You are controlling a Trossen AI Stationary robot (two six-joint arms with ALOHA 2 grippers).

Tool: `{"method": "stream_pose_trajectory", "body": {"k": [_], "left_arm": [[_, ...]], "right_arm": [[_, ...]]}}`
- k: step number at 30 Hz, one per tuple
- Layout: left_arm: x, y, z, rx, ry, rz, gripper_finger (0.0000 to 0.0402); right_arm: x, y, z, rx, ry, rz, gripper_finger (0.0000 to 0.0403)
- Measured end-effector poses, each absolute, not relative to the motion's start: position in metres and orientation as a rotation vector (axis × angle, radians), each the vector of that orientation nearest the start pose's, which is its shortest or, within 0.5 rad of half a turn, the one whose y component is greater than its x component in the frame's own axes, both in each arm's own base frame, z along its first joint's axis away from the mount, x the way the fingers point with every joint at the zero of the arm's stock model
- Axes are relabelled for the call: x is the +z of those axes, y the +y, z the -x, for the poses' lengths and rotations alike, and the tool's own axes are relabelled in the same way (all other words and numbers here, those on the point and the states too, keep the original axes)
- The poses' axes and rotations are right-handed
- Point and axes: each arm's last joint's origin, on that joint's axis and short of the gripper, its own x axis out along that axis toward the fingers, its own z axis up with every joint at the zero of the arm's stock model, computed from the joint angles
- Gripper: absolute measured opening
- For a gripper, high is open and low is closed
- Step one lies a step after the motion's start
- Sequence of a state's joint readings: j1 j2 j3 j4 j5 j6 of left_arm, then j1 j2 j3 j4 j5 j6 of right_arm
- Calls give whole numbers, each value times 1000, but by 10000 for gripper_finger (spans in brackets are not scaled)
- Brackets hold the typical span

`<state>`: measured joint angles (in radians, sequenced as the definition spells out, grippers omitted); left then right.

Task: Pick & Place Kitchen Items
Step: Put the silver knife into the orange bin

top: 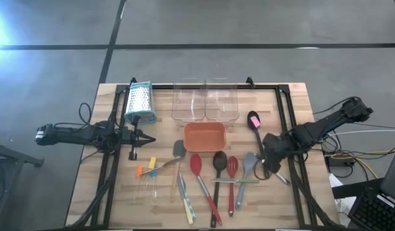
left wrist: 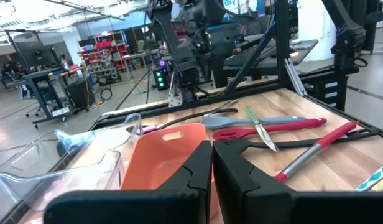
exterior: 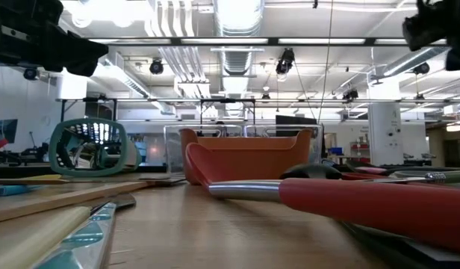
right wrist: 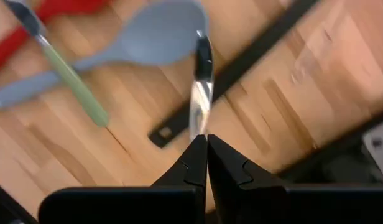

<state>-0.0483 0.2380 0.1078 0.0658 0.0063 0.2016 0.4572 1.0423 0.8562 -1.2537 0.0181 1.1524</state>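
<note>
Overhead, the light wooden desk (top: pixel 88 192) carries a dense fan of long-handled utensils in its front middle, fenced by black rails running front to back on either side. The left gripper (top: pixel 148 139) sits with its fingers pressed together on nothing, pointing toward the middle just in front of the metal box grater with teal trim (top: pixel 139 102); bare wood lies between its tip and the orange rectangular tray (top: pixel 204 136). Behind the tray, two clear plastic tubs (top: pixel 205 102) stand side by side close to the desk's back edge. The right gripper (top: pixel 270 163) is clenched just left of the right rail, and in the right wrist view a thin shiny metal blade (right wrist: pixel 201 87) rises from its closed fingertips (right wrist: pixel 198 151), beside the grey spoon (right wrist: pixel 155 38) and the green-handled tool (right wrist: pixel 74 84). In front of the tray lie the red spoon (top: pixel 196 165), the black spoon (top: pixel 219 162) and the red slotted spatula (top: pixel 232 168), heads near the tray and handles spreading toward the front edge. A black spoon with a pink piece (top: pixel 254 121) lies right of the tray. Small orange and yellow pieces (top: pixel 146 167) cluster front-left, with open wood toward the left corner.
</note>
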Motion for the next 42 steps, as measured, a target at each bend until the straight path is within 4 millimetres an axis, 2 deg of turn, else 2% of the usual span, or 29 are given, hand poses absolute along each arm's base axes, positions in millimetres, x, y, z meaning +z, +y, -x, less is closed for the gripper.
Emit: {"method": "stream_pose_trajectory", "body": {"k": [8, 14, 20, 25, 35, 42], "left_arm": [[187, -6, -111, -61, 59, -203, 19], [187, -6, -111, -61, 59, -203, 19], [187, -6, -111, -61, 58, -203, 19], [187, -6, -111, -60, 58, -203, 19], [187, -6, -111, -61, 59, -203, 19], [187, -6, -111, -60, 58, -203, 19]], "right_arm": [[243, 88, -124, -437, 1437, -558, 21], [228, 98, -120, -440, 1485, -482, 78], [209, 106, -129, -423, 1532, -365, 142], [196, 114, -138, -419, 1570, -293, 174], [176, 118, -143, -459, 1601, -267, 185], [162, 111, -126, -432, 1553, -432, 183]]}}
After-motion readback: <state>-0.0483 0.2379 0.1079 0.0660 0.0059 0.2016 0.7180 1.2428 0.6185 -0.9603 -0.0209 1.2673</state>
